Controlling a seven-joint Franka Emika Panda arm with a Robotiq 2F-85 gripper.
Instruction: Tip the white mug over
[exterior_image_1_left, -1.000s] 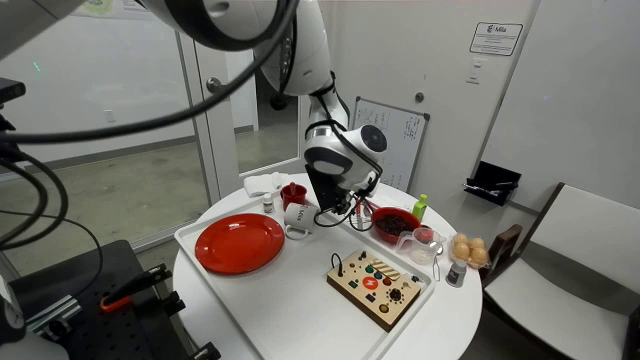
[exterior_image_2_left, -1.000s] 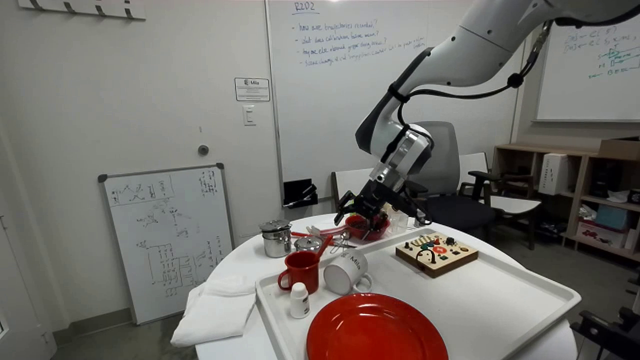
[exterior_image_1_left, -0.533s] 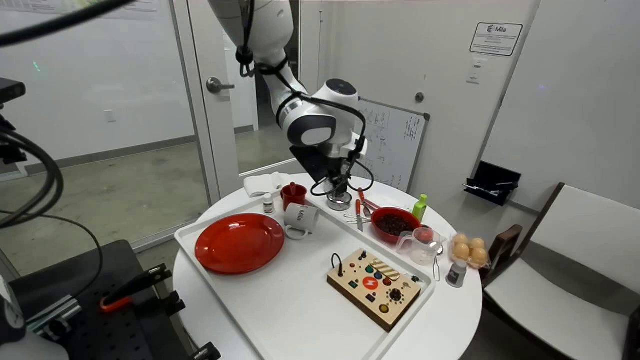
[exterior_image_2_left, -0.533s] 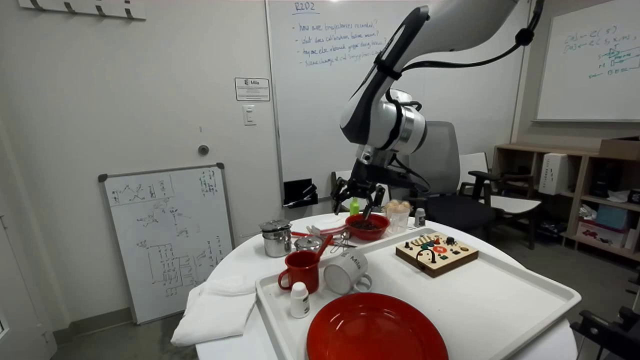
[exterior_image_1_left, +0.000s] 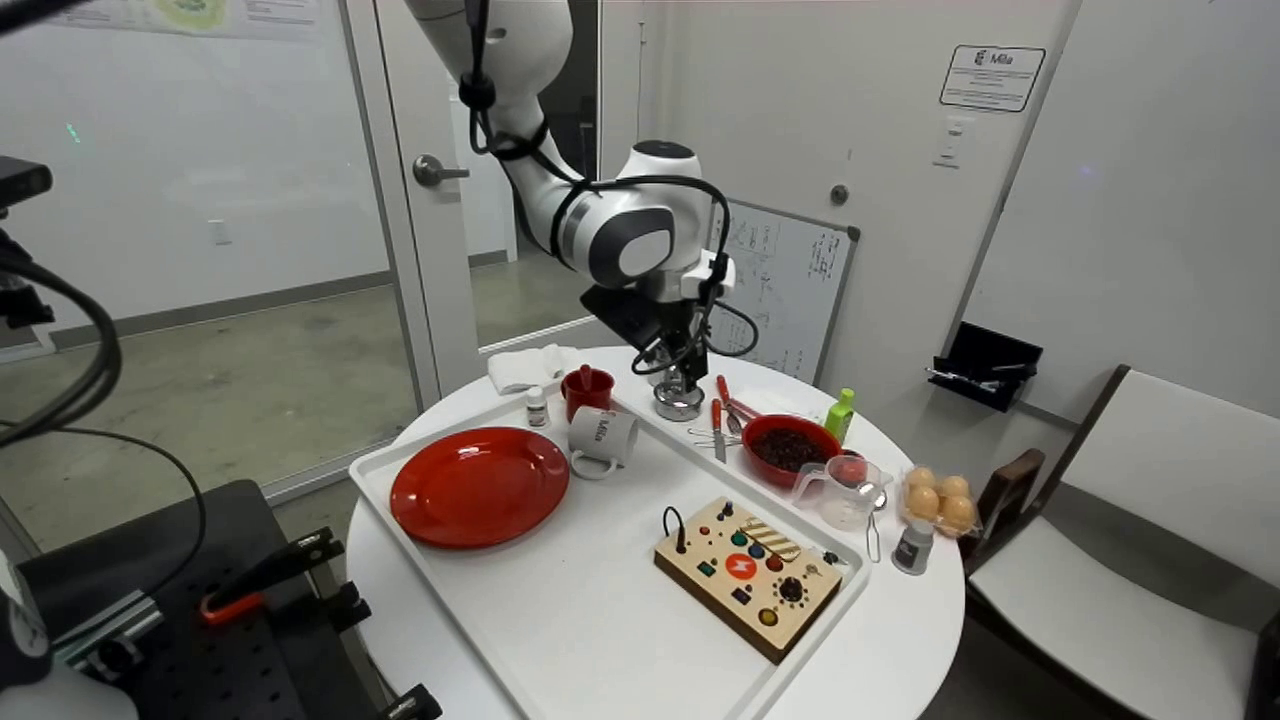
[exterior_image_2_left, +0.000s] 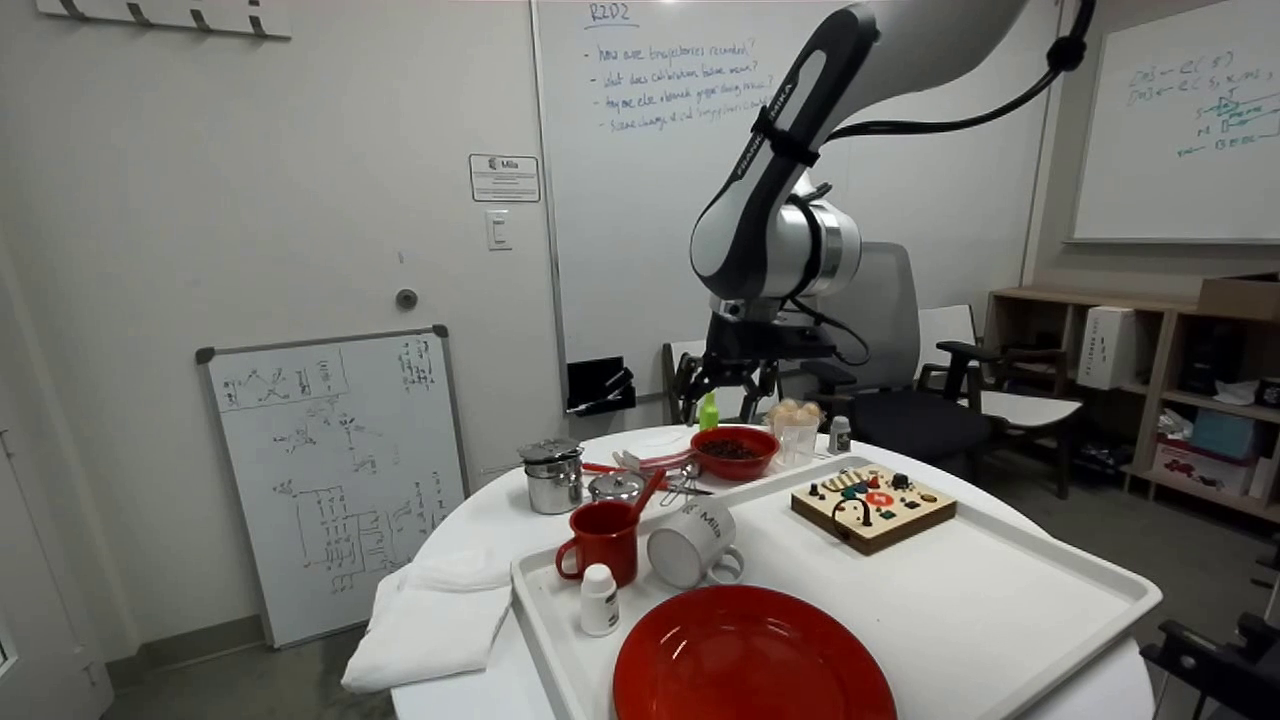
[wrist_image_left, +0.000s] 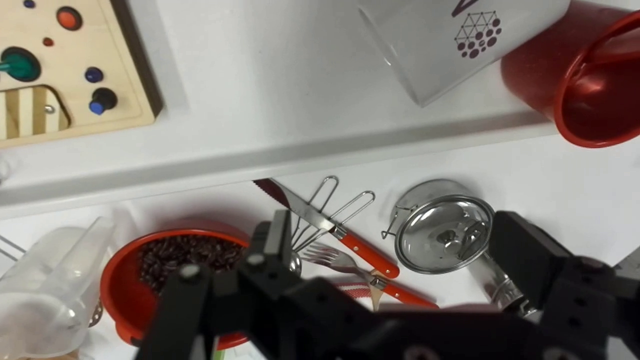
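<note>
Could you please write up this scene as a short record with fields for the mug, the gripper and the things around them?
white mug: lying on its side on the tray, beside the red mug
gripper: open, holding nothing, above the table
also on the tray: red plate, small white bottle, wooden control board
on the table beside the tray: red bowl with dark beans, clear measuring cup, eggs, red-handled knife
task state: white mug tipped over

A red plate (exterior_image_1_left: 480, 487) on the tray (exterior_image_1_left: 600, 600) — white cloth (exterior_image_2_left: 430, 625) beside it.
</note>
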